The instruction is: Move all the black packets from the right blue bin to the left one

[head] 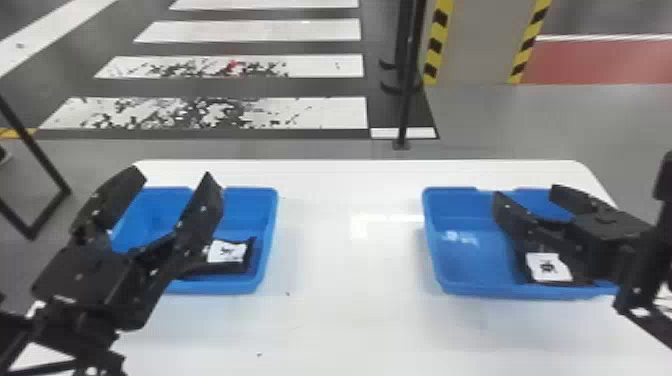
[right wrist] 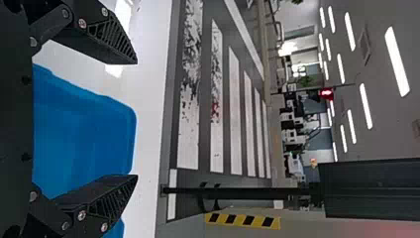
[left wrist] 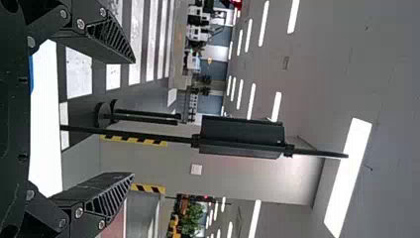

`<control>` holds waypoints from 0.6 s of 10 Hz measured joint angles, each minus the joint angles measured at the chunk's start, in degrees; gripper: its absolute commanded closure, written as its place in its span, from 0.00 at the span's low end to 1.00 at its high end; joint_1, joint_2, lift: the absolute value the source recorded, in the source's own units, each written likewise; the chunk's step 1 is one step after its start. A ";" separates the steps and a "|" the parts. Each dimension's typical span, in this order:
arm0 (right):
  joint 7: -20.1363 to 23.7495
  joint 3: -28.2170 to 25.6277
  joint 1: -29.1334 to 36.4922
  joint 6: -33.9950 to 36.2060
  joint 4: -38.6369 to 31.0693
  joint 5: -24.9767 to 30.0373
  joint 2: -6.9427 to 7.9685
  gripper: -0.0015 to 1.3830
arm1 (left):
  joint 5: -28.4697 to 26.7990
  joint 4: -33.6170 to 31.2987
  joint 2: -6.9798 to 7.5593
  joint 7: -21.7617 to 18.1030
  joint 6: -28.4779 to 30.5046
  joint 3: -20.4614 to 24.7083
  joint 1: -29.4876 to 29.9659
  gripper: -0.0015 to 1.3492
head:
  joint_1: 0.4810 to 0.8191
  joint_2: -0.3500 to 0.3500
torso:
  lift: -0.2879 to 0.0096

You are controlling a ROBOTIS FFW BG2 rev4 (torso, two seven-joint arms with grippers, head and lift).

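The left gripper [head: 175, 176] had its two flat fingers spread apart with nothing between them, and so did the right gripper [head: 529, 193]; in the head view they hung over the left and right bins. Below the left gripper a white-labelled black packet [head: 227, 251] lay in the left blue bin [head: 270, 225], toward its near right corner. Below the right gripper another labelled black packet [head: 548, 267] lay in the right blue bin [head: 432, 240], at its near side, partly behind the arm.

So the job looked part done: at least one packet sat where it was wanted, and at least one was left to carry over. Whether more lay under the arms could not be told.

The right bin's left half showed bare floor, which should give a finger room beside the packet; its near wall was close and could catch a fingertip. Between the bins the white table [head: 350, 310] offered a wide open lane for the crossing, with more bare surface on the near side. The table's far edge ran just beyond both bins, and the black post [head: 402, 100] stood on the ground past it, seemingly out of the way.
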 measured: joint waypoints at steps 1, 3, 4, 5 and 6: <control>-0.26 -1.58 -1.71 5.33 -0.11 1.31 -0.02 0.15 | 0.14 -0.43 0.19 -0.20 0.98 -0.80 0.19 0.18 | 0.63 0.43 | 0.50; 0.22 -2.48 -7.16 13.97 2.93 3.16 -0.91 0.15 | 1.32 -0.51 0.62 -0.39 3.20 -1.72 -0.05 0.18 | 0.63 0.35 | 0.50; 1.96 -2.41 -11.01 19.03 5.91 4.64 -1.53 0.15 | 1.52 -0.51 0.74 -0.39 3.53 -2.04 -0.09 0.18 | 0.63 0.34 | 0.50; 2.82 -2.31 -14.23 24.11 8.39 6.50 -1.93 0.15 | 1.61 -0.39 0.97 -0.39 3.63 -2.46 -0.27 0.18 | 0.63 0.31 | 0.50; 2.81 -2.27 -15.91 28.03 9.57 7.69 -2.13 0.15 | 1.70 -0.27 1.09 -0.46 3.62 -2.69 -0.38 0.18 | 0.63 0.29 | 0.50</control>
